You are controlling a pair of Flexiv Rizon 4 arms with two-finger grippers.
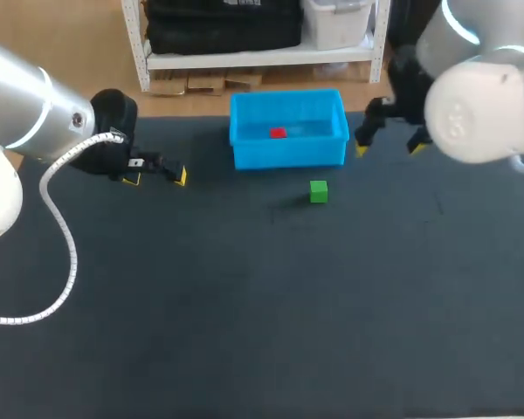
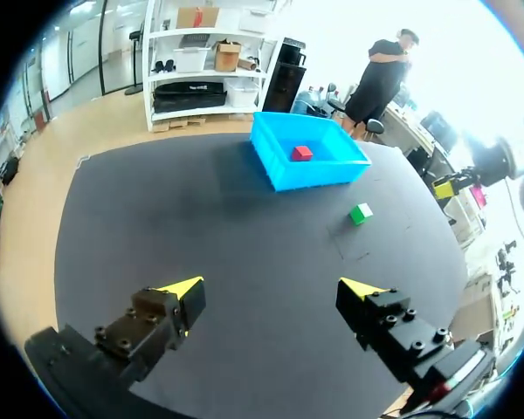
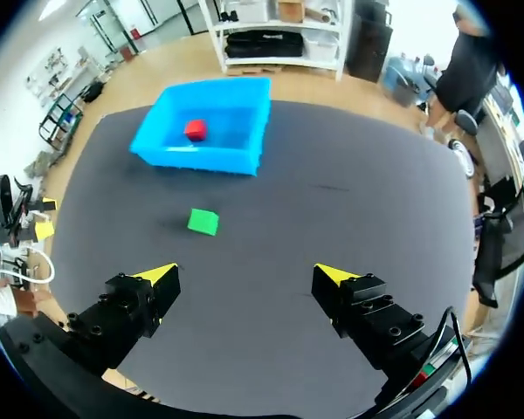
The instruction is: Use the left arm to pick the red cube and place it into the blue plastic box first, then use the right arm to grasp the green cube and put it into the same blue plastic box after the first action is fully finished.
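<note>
The red cube point(image 1: 278, 133) lies inside the blue plastic box point(image 1: 287, 150) at the table's far middle; both wrist views show the red cube point(image 2: 302, 153) point(image 3: 195, 129) in the blue box point(image 2: 279, 170) point(image 3: 244, 148). The green cube point(image 1: 319, 191) rests on the dark table just in front of the box, also seen as the green cube point(image 2: 361, 213) point(image 3: 203, 221). My left gripper point(image 1: 157, 177) hangs open and empty left of the box. My right gripper point(image 1: 389, 146) stands open and empty right of the box, above the table. Each wrist view shows its own gripper point(image 2: 275, 292) point(image 3: 244, 278) with fingers wide apart.
The dark table point(image 1: 262, 305) stretches wide in front of the cube and box. A white coiled cable point(image 1: 65, 236) hangs from my left arm over the table's left part.
</note>
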